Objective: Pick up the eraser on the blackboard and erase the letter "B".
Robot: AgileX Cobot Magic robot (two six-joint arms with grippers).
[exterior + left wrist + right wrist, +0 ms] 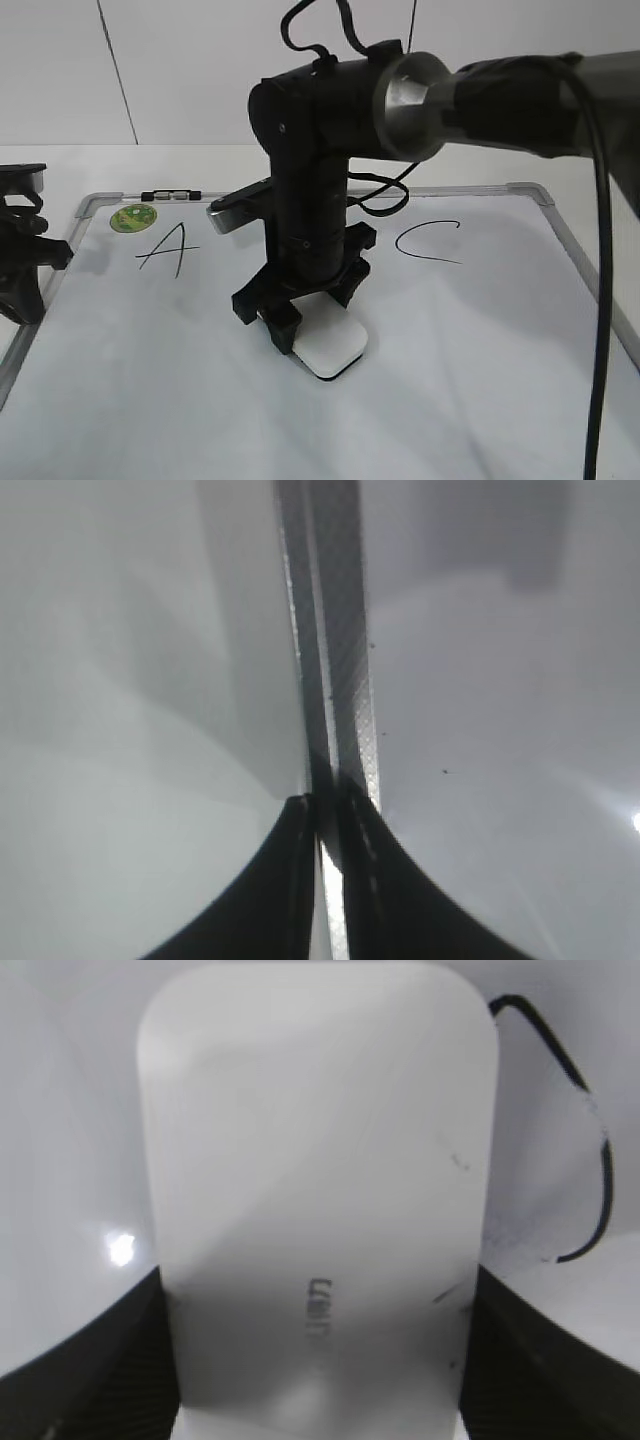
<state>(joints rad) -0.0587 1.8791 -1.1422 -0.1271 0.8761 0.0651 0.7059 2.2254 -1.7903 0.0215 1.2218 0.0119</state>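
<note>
My right gripper (300,335) clamps eraser (330,352), flat on board (480,380) between A and C. Step: wiping B (585,1160), seemingly part-erased. Next: sweep over remaining strokes. Left gripper (322,810) pinched together, idle at left edge.

Letter "B" (590,1150) mostly hidden behind eraser (320,1190) clamped in right gripper (320,1360); only right-hand strokes show.
</note>
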